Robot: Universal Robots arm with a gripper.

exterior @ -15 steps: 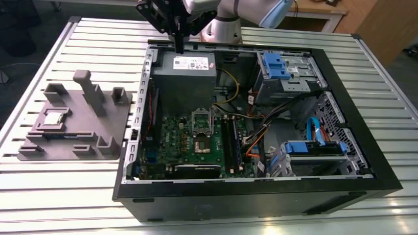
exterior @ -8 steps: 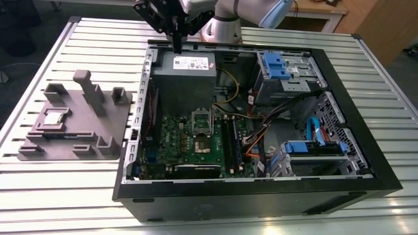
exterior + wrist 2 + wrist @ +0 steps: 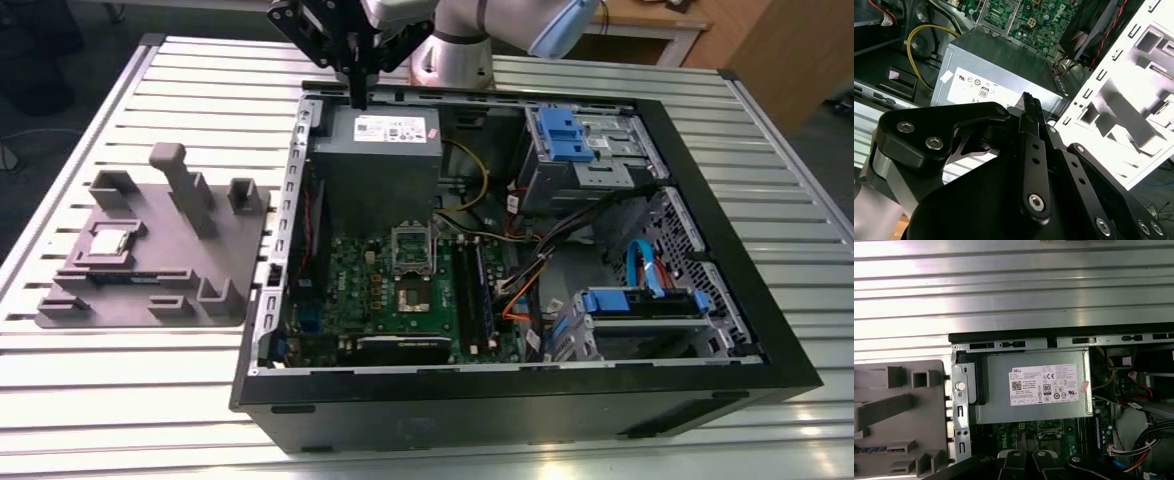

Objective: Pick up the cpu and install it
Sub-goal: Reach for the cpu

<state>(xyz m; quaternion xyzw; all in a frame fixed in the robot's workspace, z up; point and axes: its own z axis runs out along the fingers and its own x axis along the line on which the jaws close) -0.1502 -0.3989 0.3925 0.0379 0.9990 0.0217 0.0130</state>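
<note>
The cpu, a small silver square chip, lies flat in a recess of the grey moulded tray at the exterior view's left. My gripper hangs far from it, above the back edge of the open computer case, over the grey power-supply box. Its black fingers are pressed together, shut on nothing. In the first wrist view the gripper points down at the power-supply box and the green motherboard. The motherboard's cpu socket sits in the middle of the board.
The tray carries upright posts and a memory stick. Inside the case are blue drive brackets, cable bundles and a drive cage. Everything rests on a slatted metal table.
</note>
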